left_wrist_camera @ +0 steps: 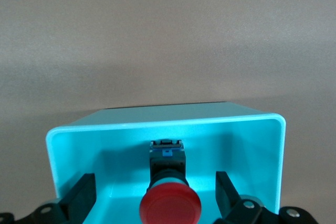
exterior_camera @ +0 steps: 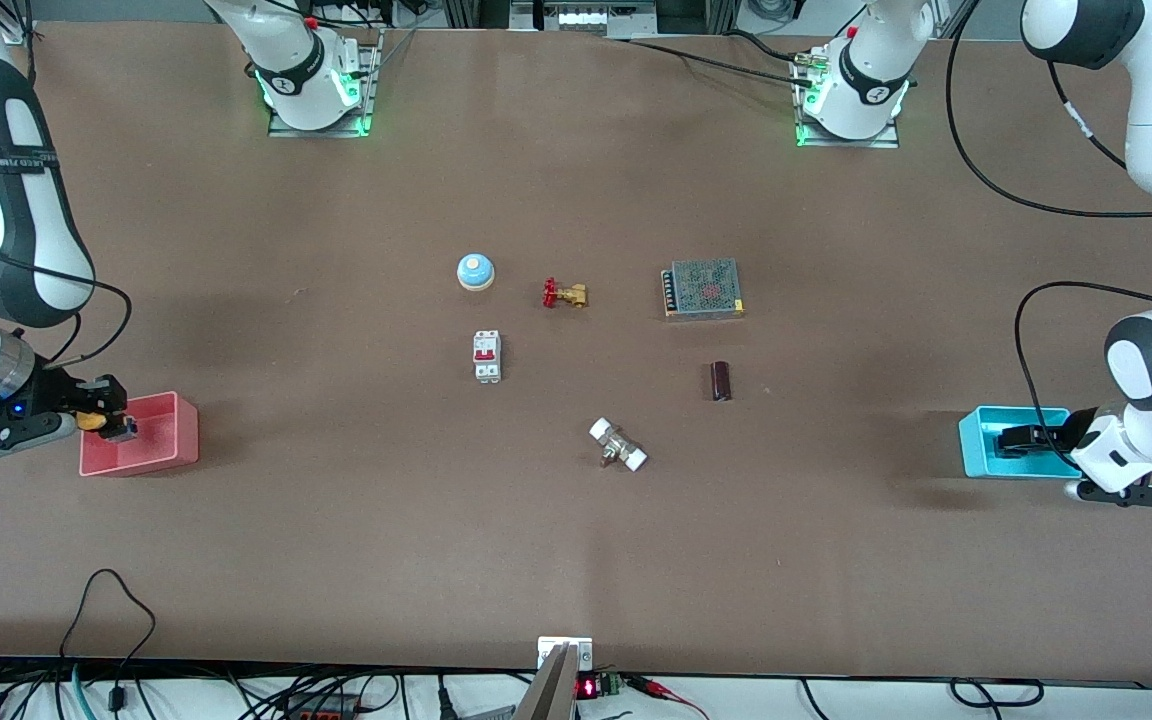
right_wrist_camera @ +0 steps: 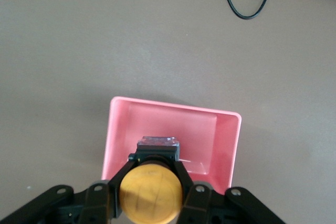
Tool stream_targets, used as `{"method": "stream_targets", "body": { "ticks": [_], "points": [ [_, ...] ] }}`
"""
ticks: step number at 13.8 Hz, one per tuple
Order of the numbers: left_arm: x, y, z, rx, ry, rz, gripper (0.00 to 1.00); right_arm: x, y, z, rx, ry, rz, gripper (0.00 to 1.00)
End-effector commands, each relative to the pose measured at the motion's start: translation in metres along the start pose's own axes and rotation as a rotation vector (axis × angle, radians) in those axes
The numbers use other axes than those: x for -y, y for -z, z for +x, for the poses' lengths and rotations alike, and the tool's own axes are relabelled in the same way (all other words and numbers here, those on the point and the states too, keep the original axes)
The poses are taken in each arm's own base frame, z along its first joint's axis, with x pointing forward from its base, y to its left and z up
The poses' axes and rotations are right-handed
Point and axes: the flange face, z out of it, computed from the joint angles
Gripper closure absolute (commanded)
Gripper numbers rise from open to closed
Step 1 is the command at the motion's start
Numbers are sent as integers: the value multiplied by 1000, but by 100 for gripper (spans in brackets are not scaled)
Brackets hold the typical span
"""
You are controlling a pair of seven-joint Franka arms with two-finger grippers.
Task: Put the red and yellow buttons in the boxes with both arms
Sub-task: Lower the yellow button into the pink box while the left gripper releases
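Yellow-capped push button sits clamped in the right gripper over the pink plastic bin near the table's right-arm edge; lower before letting go. Left gripper, fingers spread, has the red-capped button resting loose in the cyan bin; lift straight up.

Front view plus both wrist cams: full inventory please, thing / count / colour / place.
pink-red box: 1, pink-red, right arm's end
cyan box: 1, cyan, left arm's end
yellow button: 1, yellow, in right gripper over pink-red box
red button: 1, red, in cyan box
bell: 1, blue-white, mid-table
valve: 1, red-brass, beside bell
breaker: 1, white-red, nearer camera than bell
power supply: 1, grey
dark cylinder: 1, maroon
fitting: 1, white-metal
right gripper: shut on yellow button
left gripper: open, astride red button
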Motion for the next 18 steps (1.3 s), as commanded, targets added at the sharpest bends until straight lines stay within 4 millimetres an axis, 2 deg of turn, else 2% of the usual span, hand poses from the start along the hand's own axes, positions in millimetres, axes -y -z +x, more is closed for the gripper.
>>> {"method": "stream_targets", "body": {
  "ticks": [1,3,7,9,11,12,14,16,18],
  "points": [
    [-5,38,-6,23,7,-25,0,-7,-20,3,-32,1,15,70],
    [-12,64,-13,56,-1,-38,0,-7,-34,3,-39,-1,13,70],
    [-30,142,-35,86,-30,-38,0,-7,-55,1,-49,-10,13,68],
    [-59,178,-46,115,-50,-39,0,-6,-60,0,-46,-12,17,66],
    [-93,225,-58,108,-25,-19,0,-6,-65,-1,-42,-12,20,63],
    [-121,248,-65,117,-32,3,0,-5,-67,-2,-41,-12,20,62],
    [-170,294,-82,85,-41,97,0,-5,-67,-2,-41,-12,20,52],
    [-198,318,-96,55,-67,111,0,-4,-69,-2,-39,-11,22,41],
    [-223,332,-116,38,-83,119,0,-4,-70,-2,-38,-11,23,36]
  ]
}}
